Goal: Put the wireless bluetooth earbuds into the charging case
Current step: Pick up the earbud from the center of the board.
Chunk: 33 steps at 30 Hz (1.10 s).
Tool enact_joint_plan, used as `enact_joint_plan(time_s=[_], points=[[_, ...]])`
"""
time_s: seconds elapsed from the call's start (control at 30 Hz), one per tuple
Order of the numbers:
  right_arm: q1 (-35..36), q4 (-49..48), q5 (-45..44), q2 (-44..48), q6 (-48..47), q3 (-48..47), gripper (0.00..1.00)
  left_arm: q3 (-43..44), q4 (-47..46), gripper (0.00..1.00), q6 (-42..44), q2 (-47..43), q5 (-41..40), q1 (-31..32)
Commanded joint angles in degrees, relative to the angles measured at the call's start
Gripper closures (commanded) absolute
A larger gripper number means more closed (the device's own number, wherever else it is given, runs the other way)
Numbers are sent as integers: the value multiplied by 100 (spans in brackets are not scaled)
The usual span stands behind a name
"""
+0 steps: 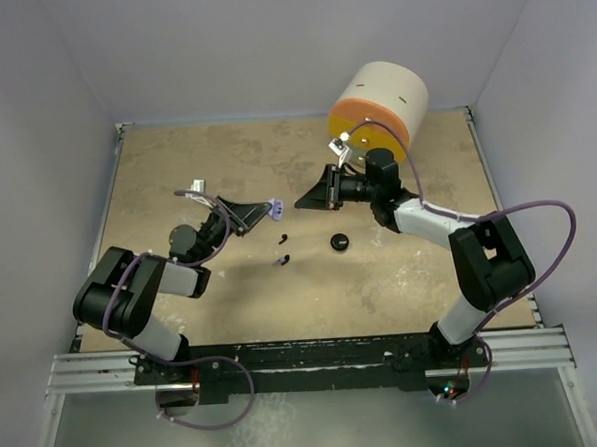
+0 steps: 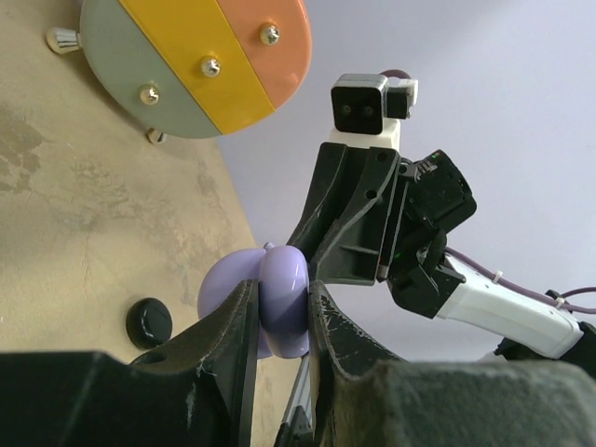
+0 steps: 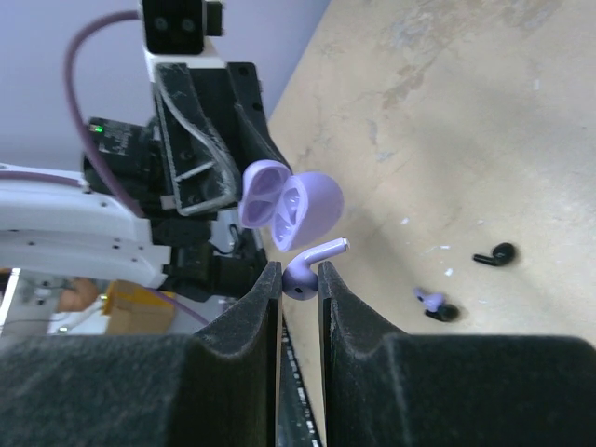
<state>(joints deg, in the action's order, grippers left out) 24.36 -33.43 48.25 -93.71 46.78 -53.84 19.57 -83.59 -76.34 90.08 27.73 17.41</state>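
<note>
The lavender charging case [image 2: 279, 307] hangs above the table with its lid open, and my left gripper [image 2: 282, 287] is shut on it. In the right wrist view the open case [image 3: 291, 205] faces me, just beyond my right gripper [image 3: 300, 270]. That gripper is shut on a lavender earbud [image 3: 305, 277] whose stem points off to the side, past the case. From above, the left gripper [image 1: 268, 211] and right gripper [image 1: 302, 200] nearly meet at the case [image 1: 276, 208]. Three more earbuds lie on the table: a black one [image 3: 494, 254], and a lavender one beside another black one [image 3: 436, 305].
A black round puck [image 1: 340, 242] lies on the table right of the loose earbuds [image 1: 282, 248]. A large cream and orange cylinder [image 1: 377, 104] lies on its side at the back, behind the right arm. Grey walls close in the table's sides.
</note>
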Motion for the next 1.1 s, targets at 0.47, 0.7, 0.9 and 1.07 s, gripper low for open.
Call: enact_joint_plan(time_s=[0.47,0.7,0.9,1.07], points=[[-63,-2103,518,271,2914,746,100,-359,-1497,100,-312,290,-71,-36],[-63,-2787,104,445,3704,1041,100,-329,-1495,100,-333,292,-127,-17],[-63,-3406,-101,457,4255,1347,100,-240,-1500,100,-345,282,-209,117],[-63,-4105,-206,312,4714,1652,100,-138,-1502,100,-319,302,-301,266]])
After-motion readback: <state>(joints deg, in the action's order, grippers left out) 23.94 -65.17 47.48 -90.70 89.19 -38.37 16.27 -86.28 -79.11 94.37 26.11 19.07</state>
